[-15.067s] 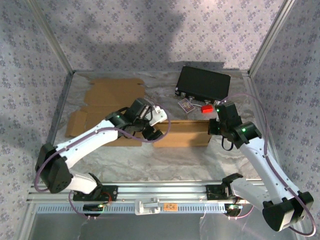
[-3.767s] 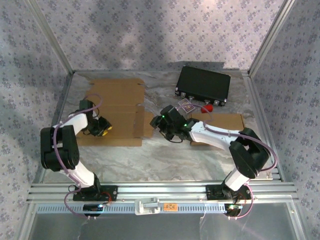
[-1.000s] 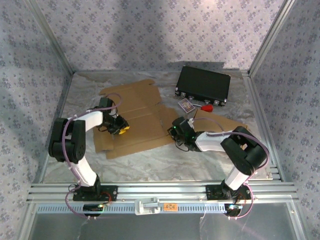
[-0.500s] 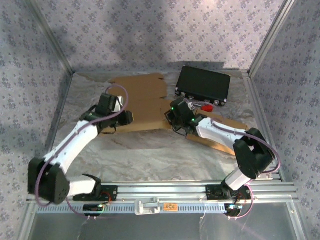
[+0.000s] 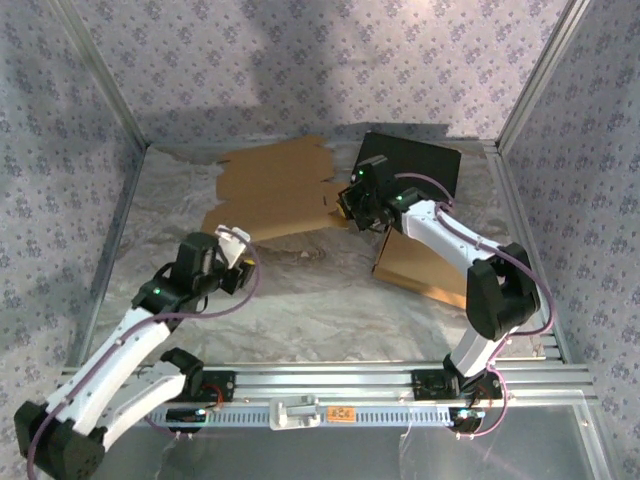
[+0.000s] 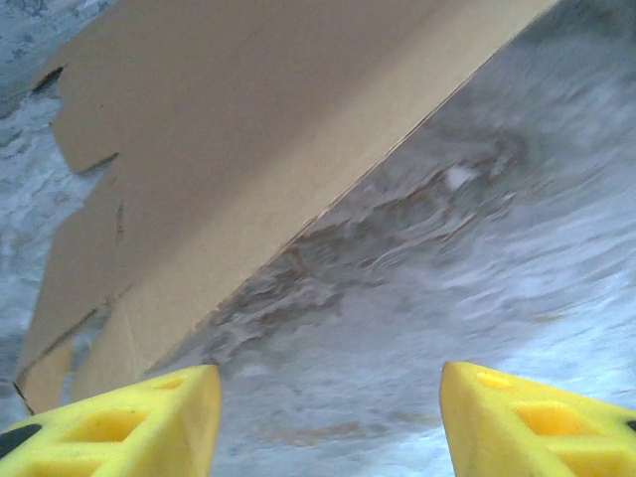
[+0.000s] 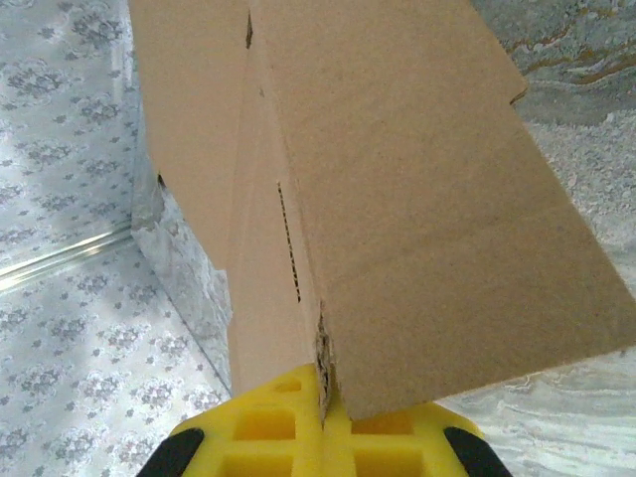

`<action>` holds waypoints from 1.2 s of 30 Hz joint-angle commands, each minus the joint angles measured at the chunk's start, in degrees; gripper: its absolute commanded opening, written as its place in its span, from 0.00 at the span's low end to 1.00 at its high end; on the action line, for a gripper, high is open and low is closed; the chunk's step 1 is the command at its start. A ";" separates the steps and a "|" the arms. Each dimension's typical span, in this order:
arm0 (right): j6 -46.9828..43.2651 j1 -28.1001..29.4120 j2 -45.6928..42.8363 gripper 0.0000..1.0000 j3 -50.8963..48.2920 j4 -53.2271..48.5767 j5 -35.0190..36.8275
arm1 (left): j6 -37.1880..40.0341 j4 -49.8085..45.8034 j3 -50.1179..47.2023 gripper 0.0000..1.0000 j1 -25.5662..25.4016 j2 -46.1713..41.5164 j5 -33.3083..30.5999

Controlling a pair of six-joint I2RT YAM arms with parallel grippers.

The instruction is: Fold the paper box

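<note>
Top view, paper box: The paper box (image 5: 275,185) is sitting as a flat brown sheet at the far middle of the table (image 5: 300,300), with its right edge lifted. A further cardboard panel (image 5: 425,265) is lying under the right arm.
Top view, right gripper: The right gripper (image 5: 362,205) is reaching to the sheet's right edge and meeting it there, just in front of the black case (image 5: 425,160).
Top view, left gripper: The left gripper (image 5: 238,258) is hanging over bare table, near the sheet's near-left corner but apart from it. From this view I cannot tell how its fingers are standing.
Left wrist view, fingers: The two yellow fingers (image 6: 129,417) of the left gripper (image 6: 328,378) are standing wide apart and gripping nothing.
Left wrist view, box: The paper box (image 6: 248,129) is lying ahead and to the upper left, its long edge running diagonally across the marbled table (image 6: 447,248).
Right wrist view, fingers: The yellow fingers (image 7: 268,422) of the right gripper (image 7: 323,383) are pressing together, clamping the cardboard's edge between them.
Right wrist view, box: The paper box (image 7: 417,199) is rising away from the fingers, creased so that one panel is spreading right and a narrower one left.
Right wrist view, surroundings: The patterned wall (image 7: 50,99) is showing at the left.
</note>
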 commanded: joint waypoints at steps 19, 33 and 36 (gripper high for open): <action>-4.10 -5.04 3.83 0.00 7.25 -5.73 -10.40 | 12.06 8.94 4.07 0.00 1.44 13.28 -10.41; -12.88 -5.28 -7.21 0.56 21.29 -19.85 4.72 | -11.42 -14.75 25.24 0.00 0.65 19.17 -10.13; -8.92 -0.47 -11.68 0.58 17.18 -18.58 10.49 | -14.03 -18.39 30.32 0.00 -0.47 22.63 -9.89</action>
